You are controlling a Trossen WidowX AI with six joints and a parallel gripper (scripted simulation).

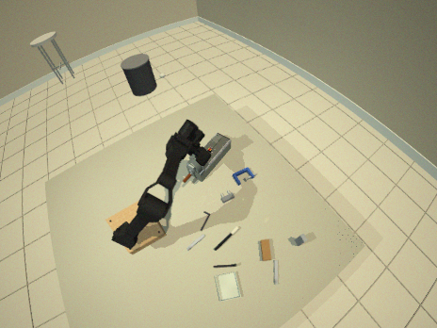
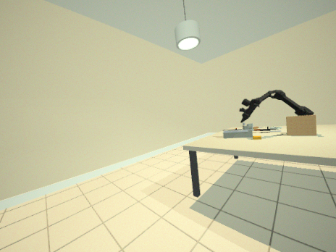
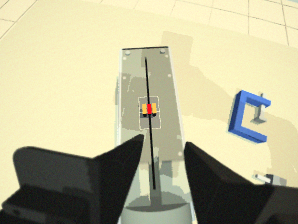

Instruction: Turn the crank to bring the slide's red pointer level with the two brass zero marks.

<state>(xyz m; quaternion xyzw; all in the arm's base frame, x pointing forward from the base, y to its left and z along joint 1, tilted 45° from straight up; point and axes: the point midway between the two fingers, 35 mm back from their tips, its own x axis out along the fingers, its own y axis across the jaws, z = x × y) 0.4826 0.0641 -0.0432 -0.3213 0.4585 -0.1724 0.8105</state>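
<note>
The grey machine (image 1: 219, 157) (image 2: 237, 134) (image 3: 132, 92) has a long slotted top. The slide's red pointer (image 3: 149, 109) sits between the two brass marks, a left mark (image 3: 144, 109) and a right mark (image 3: 154, 109), and looks about level with them; a tiny offset cannot be ruled out. The crank's orange-brown handle (image 1: 187, 177) (image 2: 256, 137) lies low beside the machine's near end and is outside the wrist view. My gripper (image 2: 242, 121) (image 3: 164, 142) is partly open above the machine, with nothing between its fingers and clear of the handle.
A blue clamp (image 1: 243, 175) (image 3: 237, 117) and a small grey part (image 1: 227, 196) (image 3: 274, 179) lie to the machine's right. Pens, a hex key (image 1: 205, 220), an orange-brown block (image 1: 266, 250) and a pale pad (image 1: 229, 286) lie farther off. The arm stands on a wooden base (image 2: 301, 125).
</note>
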